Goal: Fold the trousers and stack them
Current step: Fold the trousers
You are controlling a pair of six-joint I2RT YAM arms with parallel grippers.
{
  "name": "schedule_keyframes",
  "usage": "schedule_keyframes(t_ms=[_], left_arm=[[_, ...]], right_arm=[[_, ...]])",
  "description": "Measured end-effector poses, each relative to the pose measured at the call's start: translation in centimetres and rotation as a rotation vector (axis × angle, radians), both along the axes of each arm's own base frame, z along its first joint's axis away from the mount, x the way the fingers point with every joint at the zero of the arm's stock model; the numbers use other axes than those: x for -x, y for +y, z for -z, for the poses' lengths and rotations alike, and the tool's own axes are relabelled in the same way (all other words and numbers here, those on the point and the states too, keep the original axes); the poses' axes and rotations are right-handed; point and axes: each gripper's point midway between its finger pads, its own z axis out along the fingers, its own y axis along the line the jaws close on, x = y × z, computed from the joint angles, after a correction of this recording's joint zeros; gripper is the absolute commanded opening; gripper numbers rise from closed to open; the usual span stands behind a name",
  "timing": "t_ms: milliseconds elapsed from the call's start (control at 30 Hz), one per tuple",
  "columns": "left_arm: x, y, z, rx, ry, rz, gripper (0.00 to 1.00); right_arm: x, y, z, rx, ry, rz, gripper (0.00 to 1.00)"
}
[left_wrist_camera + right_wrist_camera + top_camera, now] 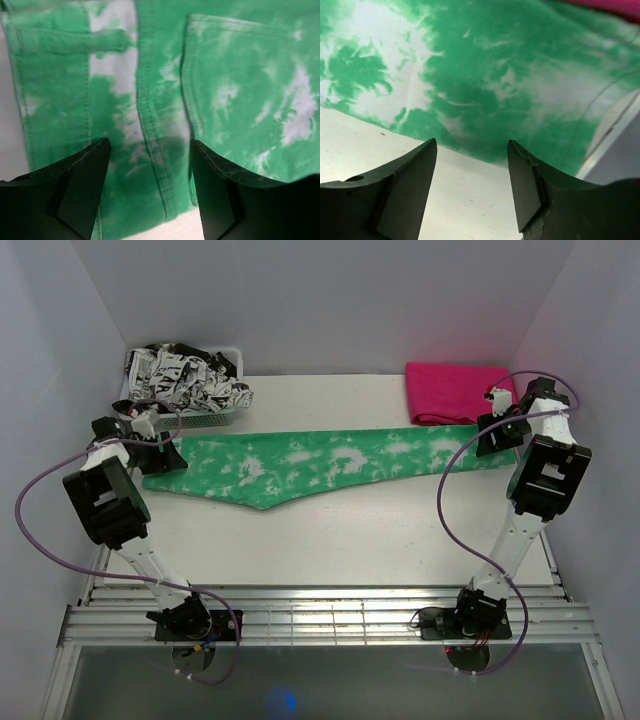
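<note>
Green and white tie-dye trousers [310,465] lie folded lengthwise across the table, waist at the left, leg ends at the right. My left gripper [165,455] is open just above the waist end; the left wrist view shows the seam and back pocket [235,75] between its fingers [80,185]. My right gripper [497,440] is open over the leg end; the right wrist view shows the green cloth [485,85] beyond its fingers [410,185] and bare table under them. Folded pink trousers [455,392] lie at the back right.
A white basket [190,415] holding black and white patterned trousers [185,375] stands at the back left, close to my left gripper. White walls close in the table on three sides. A metal rack [330,615] runs along the near edge.
</note>
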Motion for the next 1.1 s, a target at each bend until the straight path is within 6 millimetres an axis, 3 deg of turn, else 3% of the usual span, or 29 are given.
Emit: schedule_keyframes(t_ms=[100,233,400,633,767,867,967,1100], left_arm=[[0.1,0.2,2.9,0.051,0.102,-0.045,0.74],[-0.1,0.8,2.8,0.067,0.131,-0.088,0.74],[0.7,1.5,3.0,0.059,0.148,-0.102,0.73],[5.8,4.7,3.1,0.065,0.192,-0.155,0.73],[8.5,5.5,2.9,-0.002,0.209,-0.129,0.79],[9.2,5.5,2.3,-0.038,0.2,-0.097,0.81],[9.3,5.2,1.3,-0.05,0.172,-0.069,0.81],[9.0,4.2,0.0,-0.025,0.128,-0.034,0.82]], right_arm=[[0.7,0.5,1.4,-0.036,0.047,0.034,0.62],[2.4,0.9,3.7,-0.056,0.106,0.058,0.6],[4.5,1.0,3.9,-0.052,0.104,0.083,0.57],[11.3,2.4,4.0,-0.09,0.164,0.088,0.56],[15.6,0.9,4.0,-0.087,0.219,0.124,0.59],[17.6,0.4,3.0,-0.1,0.243,0.149,0.64],[17.5,0.2,0.5,-0.102,0.205,0.164,0.66],[14.3,-1.1,-3.2,-0.105,0.102,0.226,0.65]])
